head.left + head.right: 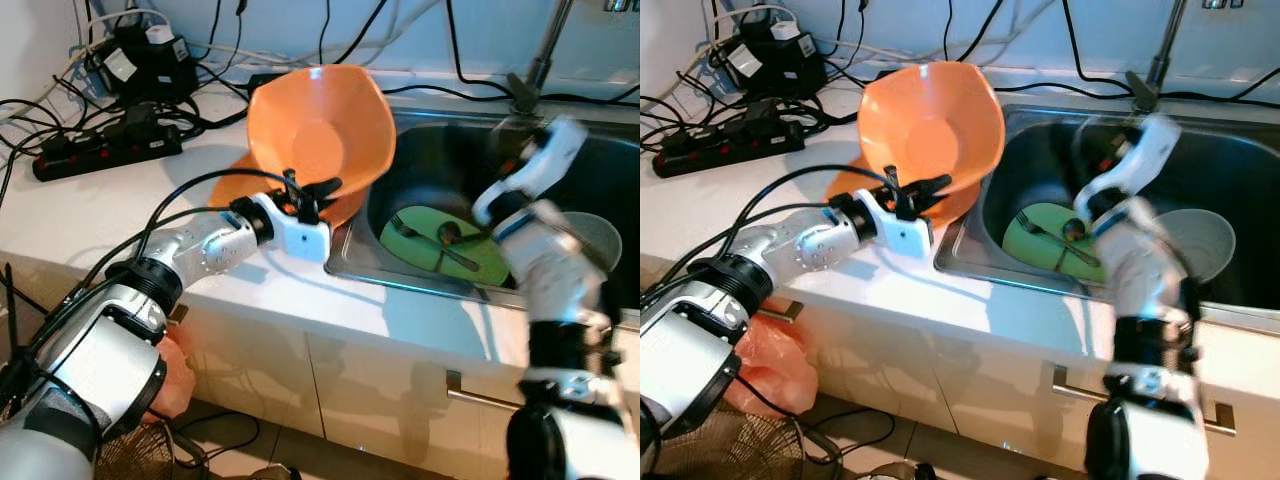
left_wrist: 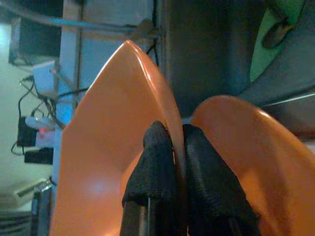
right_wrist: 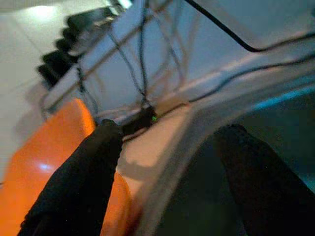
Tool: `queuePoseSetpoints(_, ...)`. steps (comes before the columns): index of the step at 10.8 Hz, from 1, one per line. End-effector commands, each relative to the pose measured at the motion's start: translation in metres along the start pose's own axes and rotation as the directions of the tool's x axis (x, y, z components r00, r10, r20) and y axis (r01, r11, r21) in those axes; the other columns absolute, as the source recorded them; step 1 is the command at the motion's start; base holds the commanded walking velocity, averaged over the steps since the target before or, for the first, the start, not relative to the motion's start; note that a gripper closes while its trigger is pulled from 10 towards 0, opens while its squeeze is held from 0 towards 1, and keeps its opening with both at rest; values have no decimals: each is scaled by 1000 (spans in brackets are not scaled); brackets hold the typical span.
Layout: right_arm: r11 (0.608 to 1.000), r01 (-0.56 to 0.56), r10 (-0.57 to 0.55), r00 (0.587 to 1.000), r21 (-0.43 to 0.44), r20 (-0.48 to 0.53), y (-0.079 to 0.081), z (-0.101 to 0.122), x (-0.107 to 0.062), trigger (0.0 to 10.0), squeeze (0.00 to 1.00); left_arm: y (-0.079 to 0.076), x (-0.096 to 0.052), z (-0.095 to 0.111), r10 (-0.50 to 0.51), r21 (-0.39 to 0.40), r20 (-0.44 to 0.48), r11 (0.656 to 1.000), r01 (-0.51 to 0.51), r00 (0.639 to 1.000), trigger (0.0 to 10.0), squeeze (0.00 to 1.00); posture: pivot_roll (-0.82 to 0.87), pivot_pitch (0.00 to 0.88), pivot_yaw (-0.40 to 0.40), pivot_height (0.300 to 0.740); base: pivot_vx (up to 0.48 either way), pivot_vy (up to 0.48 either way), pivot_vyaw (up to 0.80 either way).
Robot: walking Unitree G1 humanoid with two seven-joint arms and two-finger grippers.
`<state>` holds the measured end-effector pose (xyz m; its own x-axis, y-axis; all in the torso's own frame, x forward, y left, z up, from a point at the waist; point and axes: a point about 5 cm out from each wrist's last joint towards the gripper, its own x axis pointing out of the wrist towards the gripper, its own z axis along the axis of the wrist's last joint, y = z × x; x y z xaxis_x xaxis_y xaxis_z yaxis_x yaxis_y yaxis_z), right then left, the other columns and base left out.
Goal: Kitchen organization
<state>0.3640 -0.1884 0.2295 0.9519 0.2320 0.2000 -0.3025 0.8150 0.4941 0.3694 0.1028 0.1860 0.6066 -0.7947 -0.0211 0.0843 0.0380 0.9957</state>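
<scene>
white counter (image 1: 120,215) | power strip (image 1: 105,150) | cables (image 1: 215,75) | sink (image 1: 420,140)

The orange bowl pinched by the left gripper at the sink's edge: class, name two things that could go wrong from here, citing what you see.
1. The left gripper grips the orange bowl only by its thin rim, tilted up; it could slip and drop into the sink onto the green plate and cutlery.
2. The right gripper, open and blurred above the sink, may knock the bowl.
</scene>
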Motion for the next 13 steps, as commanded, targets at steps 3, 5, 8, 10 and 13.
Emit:
queuePoseSetpoints(3,986,-160,159,987,-41,-25,18,19,7,10000,1000,-15,-1,7,-54,82,69,995,49,996,0,0,79,57,107,740,0,0,0)
queuePoseSetpoints(5,977,-208,205,977,-48,-55,25,16,8,10000,1000,-13,4,12,-40,102,96,994,30,995,0,0,80,54,109,740,0,0,0)
queuePoseSetpoints(8,960,-274,269,959,-58,-92,32,10,7,10000,1000,-10,6,15,-24,134,130,991,6,991,0,0,84,58,110,740,0,0,0)
queuePoseSetpoints(10,957,-281,273,956,-76,-108,33,9,9,10000,525,-6,9,17,0,143,148,990,-21,989,0,0,83,59,111,740,0,0,0)
queuePoseSetpoints(13,948,-297,282,950,-110,-132,37,13,19,10000,0,-5,11,22,22,163,188,985,-53,982,0,0,83,60,113,740,0,0,0)
